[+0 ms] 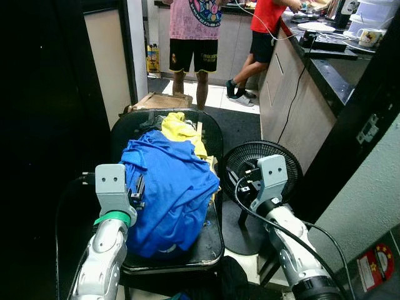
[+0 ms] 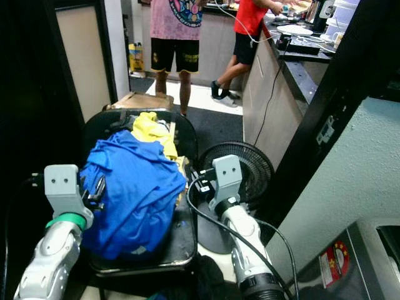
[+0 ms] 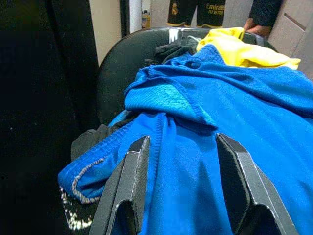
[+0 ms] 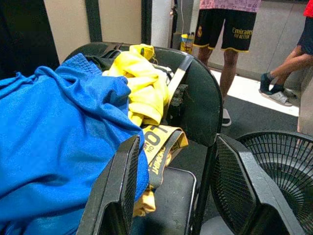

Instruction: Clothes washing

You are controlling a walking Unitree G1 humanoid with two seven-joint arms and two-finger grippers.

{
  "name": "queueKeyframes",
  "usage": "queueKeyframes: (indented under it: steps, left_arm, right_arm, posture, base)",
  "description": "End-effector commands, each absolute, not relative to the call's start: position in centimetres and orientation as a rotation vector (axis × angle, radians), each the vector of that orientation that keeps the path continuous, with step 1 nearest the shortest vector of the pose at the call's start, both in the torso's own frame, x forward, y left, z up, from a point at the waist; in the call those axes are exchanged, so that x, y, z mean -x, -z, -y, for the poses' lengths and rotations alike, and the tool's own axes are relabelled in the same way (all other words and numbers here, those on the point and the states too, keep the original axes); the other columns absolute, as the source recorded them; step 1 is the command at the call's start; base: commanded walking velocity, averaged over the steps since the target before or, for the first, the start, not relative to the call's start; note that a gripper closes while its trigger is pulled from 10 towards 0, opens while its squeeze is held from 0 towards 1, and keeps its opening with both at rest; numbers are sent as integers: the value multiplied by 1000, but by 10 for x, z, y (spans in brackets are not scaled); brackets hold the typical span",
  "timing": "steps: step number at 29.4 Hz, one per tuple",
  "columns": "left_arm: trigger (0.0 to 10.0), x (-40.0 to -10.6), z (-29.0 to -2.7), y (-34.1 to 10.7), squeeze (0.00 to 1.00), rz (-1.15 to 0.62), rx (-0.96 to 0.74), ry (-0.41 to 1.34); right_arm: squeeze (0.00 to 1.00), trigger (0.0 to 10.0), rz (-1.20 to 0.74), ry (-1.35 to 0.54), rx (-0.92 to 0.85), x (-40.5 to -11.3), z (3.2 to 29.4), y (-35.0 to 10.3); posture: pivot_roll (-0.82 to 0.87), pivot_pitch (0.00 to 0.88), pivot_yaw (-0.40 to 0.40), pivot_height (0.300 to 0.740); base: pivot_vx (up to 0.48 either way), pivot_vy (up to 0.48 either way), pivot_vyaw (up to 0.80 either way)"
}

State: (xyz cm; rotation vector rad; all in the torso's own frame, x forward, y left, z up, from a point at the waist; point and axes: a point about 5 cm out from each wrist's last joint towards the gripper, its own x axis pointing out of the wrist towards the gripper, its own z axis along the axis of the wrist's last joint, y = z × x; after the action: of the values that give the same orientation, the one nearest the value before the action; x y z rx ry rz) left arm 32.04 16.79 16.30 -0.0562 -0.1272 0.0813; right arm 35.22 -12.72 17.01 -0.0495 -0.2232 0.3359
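A big blue shirt (image 1: pixel 169 187) lies heaped on a black chair (image 1: pixel 209 247), with a yellow garment (image 1: pixel 181 131) behind it near the chair's back. My left gripper (image 1: pixel 136 190) is at the pile's left side, open, its fingers (image 3: pixel 129 181) resting over the blue cloth (image 3: pixel 230 122) without closing on it. My right gripper (image 1: pixel 247 184) hovers open at the chair's right edge, beside the yellow garment (image 4: pixel 142 88) and a yellow lettered strap (image 4: pixel 161 144). Nothing is between its fingers (image 4: pixel 120 191).
A black floor fan (image 1: pixel 262 165) stands right of the chair, under my right arm. Two people (image 1: pixel 194 37) stand beyond the chair by a kitchen counter (image 1: pixel 325 62). A dark door (image 1: pixel 44 125) is on the left, and a cardboard box (image 1: pixel 164 100) sits behind the chair.
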Motion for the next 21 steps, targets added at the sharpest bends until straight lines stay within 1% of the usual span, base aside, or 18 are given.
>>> queueKeyframes:
  steps: [1,21]
  left_arm:
    - [10000,-320,-166,-162,0,127,59,-77]
    - [10000,-320,-166,-161,0,127,59,-75]
  right_arm:
    - [0,10000,216,-332,39,-351,128,-167]
    - [0,10000,215,-338,56,-351,127,-166]
  posture:
    - [9,52,7,740]
    - [8,51,8,740]
  base:
    - [409,0,0]
    - [404,0,0]
